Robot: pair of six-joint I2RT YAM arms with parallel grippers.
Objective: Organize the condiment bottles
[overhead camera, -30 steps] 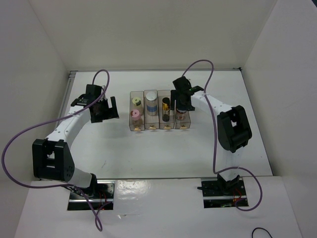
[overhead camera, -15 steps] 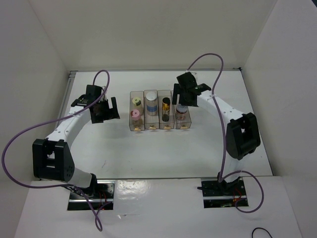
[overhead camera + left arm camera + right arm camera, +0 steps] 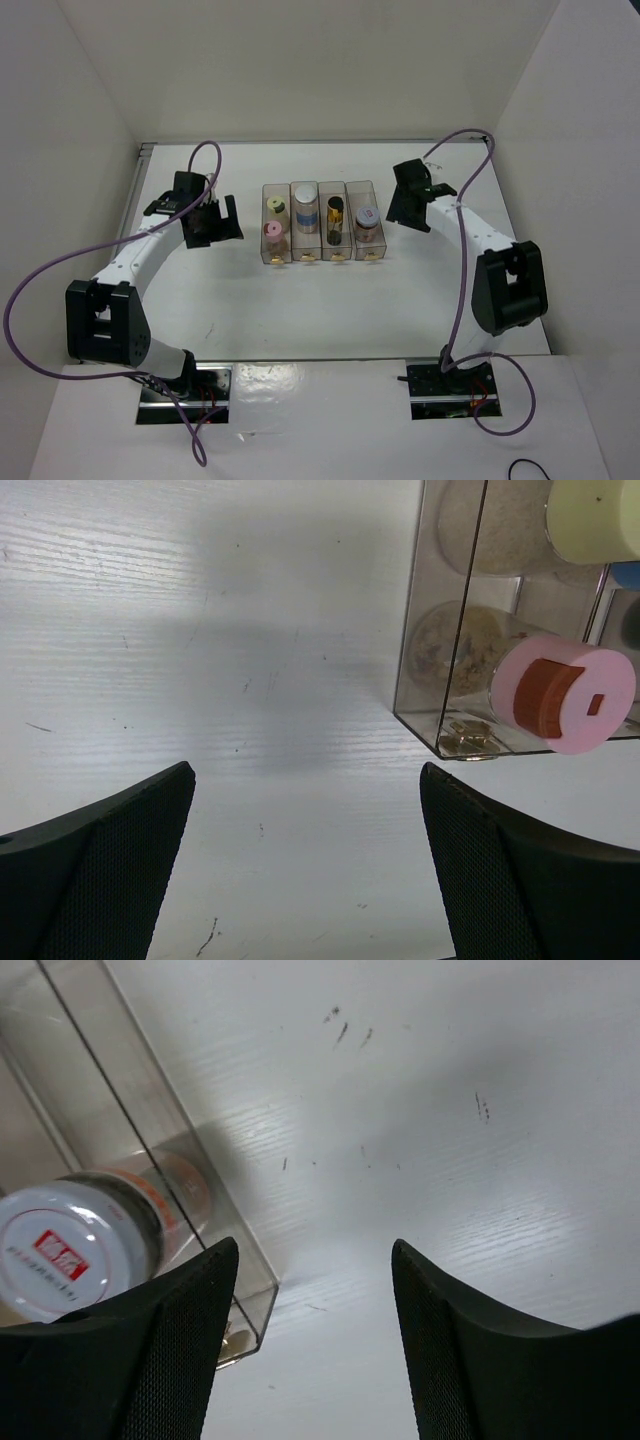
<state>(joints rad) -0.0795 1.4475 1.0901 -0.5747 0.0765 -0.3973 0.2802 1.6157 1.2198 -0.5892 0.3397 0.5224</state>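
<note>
Five condiment bottles (image 3: 305, 205) sit inside the clear rack (image 3: 360, 187): two share the leftmost compartment, one in each other. Left gripper (image 3: 305, 780) and right gripper (image 3: 315, 1250) flank it, jaws apart, empty.

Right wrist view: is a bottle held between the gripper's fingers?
No, the right gripper is open with only the table showing in its gap; the white-capped bottle stands in the rack beside it.

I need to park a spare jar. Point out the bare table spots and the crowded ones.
Widest: the table strip on the near side of the rack. Also behind the rack. Narrower gaps flank it, by the left gripper and right gripper. The rack itself is crowded with bottles.
</note>
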